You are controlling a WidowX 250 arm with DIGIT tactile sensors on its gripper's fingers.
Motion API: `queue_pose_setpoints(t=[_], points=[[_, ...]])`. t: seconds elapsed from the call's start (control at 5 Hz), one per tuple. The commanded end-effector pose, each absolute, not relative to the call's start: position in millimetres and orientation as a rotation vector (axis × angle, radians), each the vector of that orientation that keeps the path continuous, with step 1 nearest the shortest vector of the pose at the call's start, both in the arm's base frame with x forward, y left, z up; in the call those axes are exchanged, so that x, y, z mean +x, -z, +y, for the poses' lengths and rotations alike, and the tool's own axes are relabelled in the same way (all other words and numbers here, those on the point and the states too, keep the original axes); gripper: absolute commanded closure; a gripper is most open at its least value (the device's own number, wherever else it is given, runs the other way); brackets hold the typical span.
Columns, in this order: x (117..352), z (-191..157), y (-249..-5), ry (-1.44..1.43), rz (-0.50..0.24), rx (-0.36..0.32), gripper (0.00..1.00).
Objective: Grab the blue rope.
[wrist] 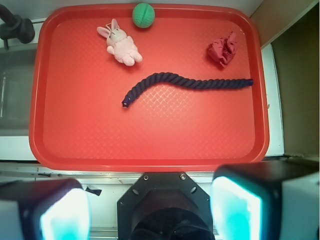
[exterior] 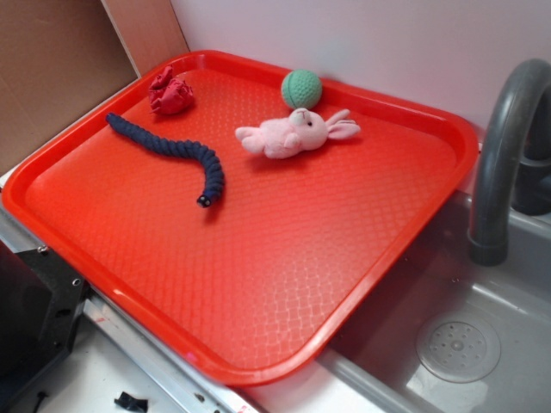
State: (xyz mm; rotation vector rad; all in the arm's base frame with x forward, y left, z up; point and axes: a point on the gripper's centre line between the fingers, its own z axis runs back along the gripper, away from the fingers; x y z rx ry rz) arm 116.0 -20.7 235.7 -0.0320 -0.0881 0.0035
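The blue rope is a thick navy twisted piece lying in a loose curve on the red tray, toward its far left in the exterior view. In the wrist view my gripper hangs high above the tray's near edge. Its jaws stand wide apart with nothing between the two pads. The gripper itself does not show in the exterior view.
On the tray also lie a pink plush bunny, a green ball and a small red cloth wad. A grey sink with a faucet lies beside the tray. The black robot base is below.
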Motion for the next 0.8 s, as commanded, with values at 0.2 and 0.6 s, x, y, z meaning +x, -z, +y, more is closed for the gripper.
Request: queue_pose_setpoints(t=[0.2,0.6], points=[[118.6,-13.3,-231.8,-0.188,-0.129,-0.068,0.0],[153.4,13.5,-192.1,-0.697,-0.116,-0.143,0.0]])
